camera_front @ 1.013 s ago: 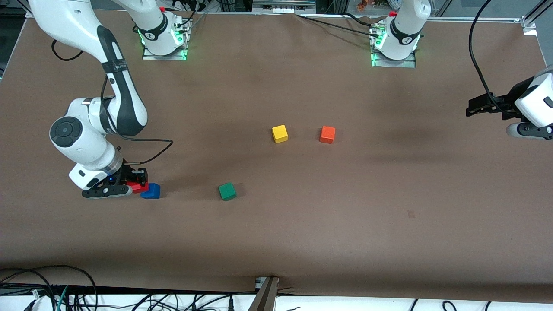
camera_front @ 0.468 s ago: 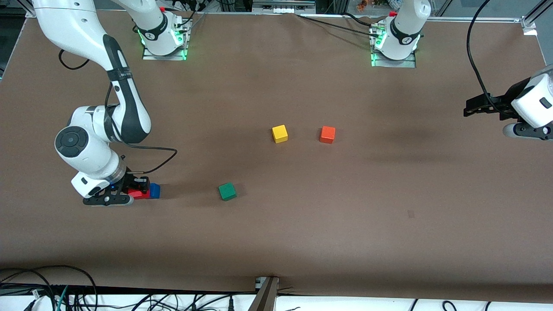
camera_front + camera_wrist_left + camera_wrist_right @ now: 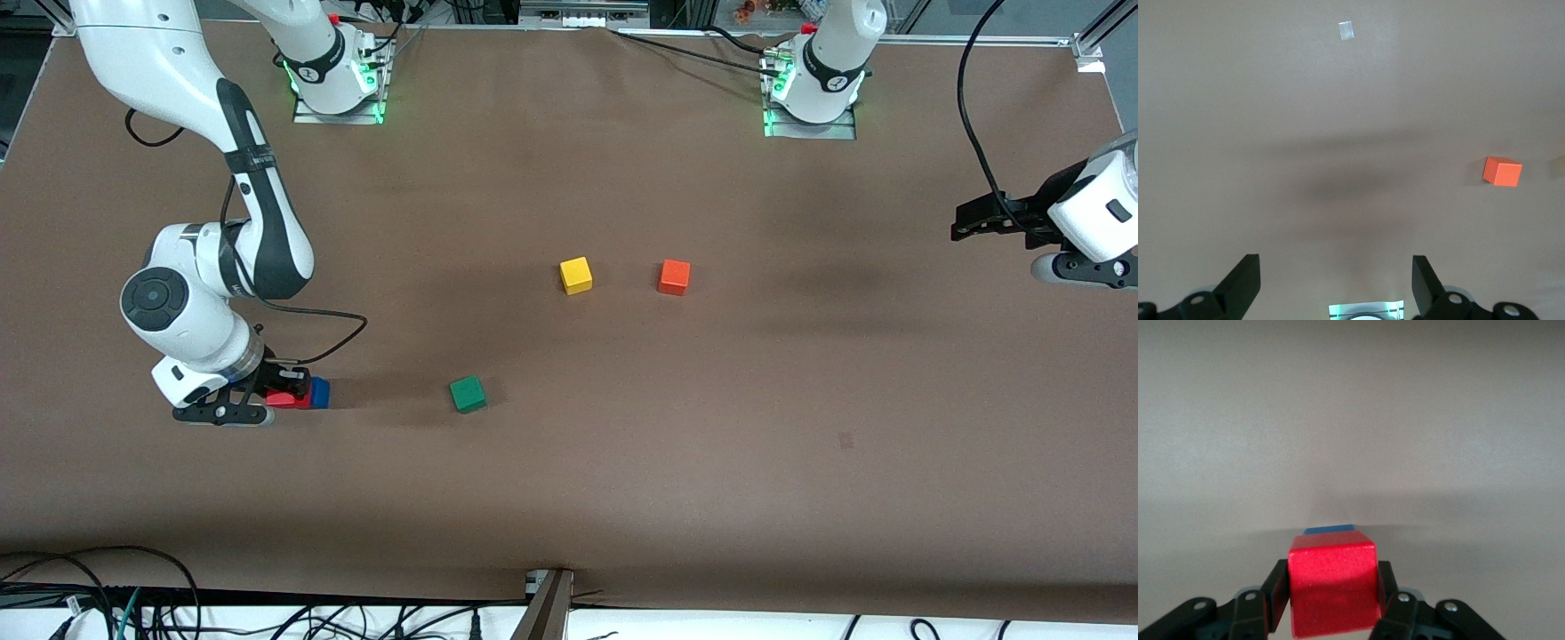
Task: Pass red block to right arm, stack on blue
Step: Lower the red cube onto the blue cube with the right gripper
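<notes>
My right gripper [image 3: 286,394] is shut on the red block [image 3: 286,399], low at the right arm's end of the table. The red block sits over the blue cube [image 3: 319,393], whose one side shows beside it. In the right wrist view the red block [image 3: 1332,590] is clamped between the fingers [image 3: 1275,593], and a thin strip of the blue cube [image 3: 1329,530] shows past it. My left gripper [image 3: 965,220] is open and empty, up in the air over the left arm's end of the table; in its wrist view [image 3: 1336,280] nothing is between the fingers.
A green cube [image 3: 468,394] lies beside the blue cube, toward the table's middle. A yellow cube [image 3: 576,275] and an orange cube [image 3: 674,276] lie farther from the front camera, mid-table. The orange cube [image 3: 1501,171] also shows in the left wrist view.
My right gripper has carried the red block sideways over the blue cube and lower, so less of the blue cube shows. The left gripper has drifted slightly.
</notes>
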Available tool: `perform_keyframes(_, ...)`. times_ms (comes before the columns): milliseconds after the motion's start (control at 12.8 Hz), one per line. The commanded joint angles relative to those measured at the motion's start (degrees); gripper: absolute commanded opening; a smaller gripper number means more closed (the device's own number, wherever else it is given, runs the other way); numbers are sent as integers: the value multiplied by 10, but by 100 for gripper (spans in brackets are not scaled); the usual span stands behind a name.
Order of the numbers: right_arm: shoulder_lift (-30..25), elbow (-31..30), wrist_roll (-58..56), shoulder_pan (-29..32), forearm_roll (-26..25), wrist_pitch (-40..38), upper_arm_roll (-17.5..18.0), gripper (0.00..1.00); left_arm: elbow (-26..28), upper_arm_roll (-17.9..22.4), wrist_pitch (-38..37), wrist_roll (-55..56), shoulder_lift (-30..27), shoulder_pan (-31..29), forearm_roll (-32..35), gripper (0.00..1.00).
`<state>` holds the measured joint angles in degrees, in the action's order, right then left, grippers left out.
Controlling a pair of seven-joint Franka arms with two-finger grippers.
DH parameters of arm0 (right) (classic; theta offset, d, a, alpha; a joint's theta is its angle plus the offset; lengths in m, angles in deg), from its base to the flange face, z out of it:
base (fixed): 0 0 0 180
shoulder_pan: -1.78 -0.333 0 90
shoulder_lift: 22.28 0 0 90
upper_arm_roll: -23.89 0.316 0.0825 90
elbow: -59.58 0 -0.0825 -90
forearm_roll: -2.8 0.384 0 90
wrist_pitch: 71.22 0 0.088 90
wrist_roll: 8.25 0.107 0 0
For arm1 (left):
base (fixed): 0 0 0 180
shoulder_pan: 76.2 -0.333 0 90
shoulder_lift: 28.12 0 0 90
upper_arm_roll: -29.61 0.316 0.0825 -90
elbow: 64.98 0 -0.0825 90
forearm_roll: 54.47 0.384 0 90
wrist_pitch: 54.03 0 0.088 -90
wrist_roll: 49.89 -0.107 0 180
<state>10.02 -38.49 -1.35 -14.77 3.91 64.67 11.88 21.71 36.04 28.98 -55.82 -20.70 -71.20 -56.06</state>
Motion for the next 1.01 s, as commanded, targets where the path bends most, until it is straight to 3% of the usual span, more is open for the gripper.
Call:
perform_keyframes(0, -1, 2, 15, -4, -15, -24, 0, 0, -18, -4, -2, 6, 8, 2, 9, 100)
perform_keyframes(234, -4, -9, 17, -12, -19, -27, -3, 0, -20, -4, -2, 6, 10, 2, 8, 100)
perform_keyframes(545, -7, -12, 24, -14, -63, -27, -3, 0, -28, -4, -2, 6, 15, 3, 8, 100)
perform_keyframes(935, -6, -11, 41, -20, -67, -27, -3, 0, -29, -3, -2, 6, 15, 3, 7, 100)
